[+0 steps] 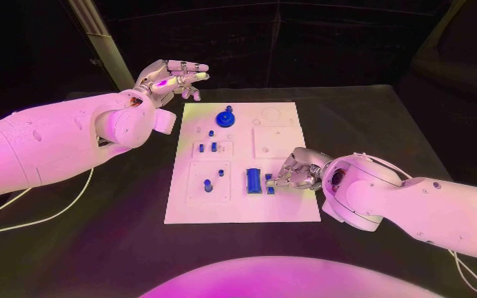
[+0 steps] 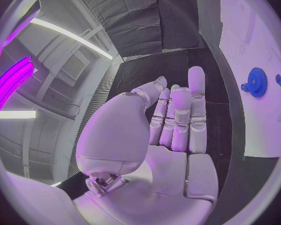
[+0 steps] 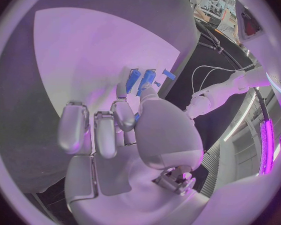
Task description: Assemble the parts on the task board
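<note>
Two hands, one job: my left hand (image 1: 171, 77) hung off the far-left corner of the task board (image 1: 288, 212), fingers (image 2: 178, 120) straight, side by side, holding nothing. My right hand (image 1: 294, 172) sat over the board's right-middle, fingers (image 3: 123, 112) curled at a small blue part (image 1: 269, 183) just beside the long blue block (image 1: 254, 180); whether I'd truly got it pinched, can't tell.

Risks, my guess: w/ a shaky pinch the part could slip or tip, and my knuckles could knock the block next to it.

Head view gave the whole board on the bench (image 1: 119, 243), plus the blue gear (image 1: 225, 118) at the far end. Right wrist view gave fingertip-to-part closeness; left wrist view showed the gear (image 2: 257, 82) well apart from my idle hand.
</note>
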Available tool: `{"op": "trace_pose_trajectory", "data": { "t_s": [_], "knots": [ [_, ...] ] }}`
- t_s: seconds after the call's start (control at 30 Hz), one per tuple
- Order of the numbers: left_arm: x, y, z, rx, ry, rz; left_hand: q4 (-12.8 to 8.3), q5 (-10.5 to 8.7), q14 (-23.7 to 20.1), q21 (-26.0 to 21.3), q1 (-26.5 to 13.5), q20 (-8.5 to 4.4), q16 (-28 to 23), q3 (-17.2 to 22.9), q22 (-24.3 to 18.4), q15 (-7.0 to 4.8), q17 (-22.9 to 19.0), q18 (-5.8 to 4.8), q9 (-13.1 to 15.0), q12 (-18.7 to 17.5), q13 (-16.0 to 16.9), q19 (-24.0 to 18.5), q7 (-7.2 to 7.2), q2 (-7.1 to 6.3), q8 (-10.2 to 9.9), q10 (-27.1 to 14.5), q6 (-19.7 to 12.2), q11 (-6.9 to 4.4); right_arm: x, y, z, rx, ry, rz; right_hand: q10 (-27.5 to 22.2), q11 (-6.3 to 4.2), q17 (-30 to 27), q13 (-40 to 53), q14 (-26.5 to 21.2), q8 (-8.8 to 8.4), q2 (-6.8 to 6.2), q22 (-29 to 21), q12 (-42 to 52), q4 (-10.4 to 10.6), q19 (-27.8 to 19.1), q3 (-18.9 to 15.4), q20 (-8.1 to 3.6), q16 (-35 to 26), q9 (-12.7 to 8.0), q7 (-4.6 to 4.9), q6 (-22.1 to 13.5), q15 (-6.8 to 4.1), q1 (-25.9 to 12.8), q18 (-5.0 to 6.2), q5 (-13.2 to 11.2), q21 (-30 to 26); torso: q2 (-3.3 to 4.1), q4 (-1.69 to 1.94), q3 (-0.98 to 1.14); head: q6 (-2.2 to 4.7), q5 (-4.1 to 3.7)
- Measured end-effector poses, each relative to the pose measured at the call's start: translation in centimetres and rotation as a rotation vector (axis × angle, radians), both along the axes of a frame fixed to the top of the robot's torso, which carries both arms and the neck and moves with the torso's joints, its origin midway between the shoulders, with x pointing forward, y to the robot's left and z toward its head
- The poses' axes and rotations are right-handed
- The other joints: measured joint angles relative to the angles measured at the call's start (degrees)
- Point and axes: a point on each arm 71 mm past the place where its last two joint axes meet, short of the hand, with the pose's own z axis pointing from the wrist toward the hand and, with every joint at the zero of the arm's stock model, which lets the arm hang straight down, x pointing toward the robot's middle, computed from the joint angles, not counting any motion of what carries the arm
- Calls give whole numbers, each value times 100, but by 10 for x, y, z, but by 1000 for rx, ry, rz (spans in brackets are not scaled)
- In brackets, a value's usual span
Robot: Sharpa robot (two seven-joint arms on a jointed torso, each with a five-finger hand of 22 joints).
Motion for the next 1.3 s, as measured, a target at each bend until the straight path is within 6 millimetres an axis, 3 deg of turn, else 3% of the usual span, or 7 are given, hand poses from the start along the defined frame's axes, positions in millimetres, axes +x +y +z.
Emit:
{"op": "trace_pose_trajectory", "data": {
  "t_s": [0.47,1.03,1.23,1.3],
  "knots": [
    [0,0,0,1,1,0,0,0,0,0,0,0,0,0,0,0,0,0,0,0,-3,0,0,0,0,0,0,0,-2,-4,-2,-21,26,62,0,0,0,-1,0,0,30,-5,-22,-78,0,-48,0,0,13,5,-40,0,147,0,0,0,-3,-1,-1,-3,-11],
    [0,-1,0,0,2,-2,0,0,0,0,0,0,0,0,0,0,1,0,0,0,-3,0,0,0,0,0,0,0,8,0,-10,-47,31,75,-1,1,0,1,0,42,204,2,-22,-157,0,-64,0,0,63,-3,-25,0,320,0,50,0,6,15,-5,-9,7],
    [0,-1,0,1,2,-1,0,0,0,0,0,0,0,0,1,0,1,0,0,0,-2,0,0,0,0,0,0,0,8,2,-9,-40,19,85,-14,14,0,-19,0,18,186,-31,-68,-197,0,-161,0,-31,28,37,-66,1,377,1,85,-26,3,8,-5,-10,23],
    [0,-1,0,1,2,-2,0,0,0,0,0,0,0,0,1,0,1,0,0,0,-2,0,0,0,0,0,0,0,8,1,-8,-29,15,85,-52,52,0,-62,0,-13,117,-78,-133,-130,-16,-249,-16,-66,19,40,-108,1,308,0,35,-66,1,2,-5,-2,23]
  ]
}}
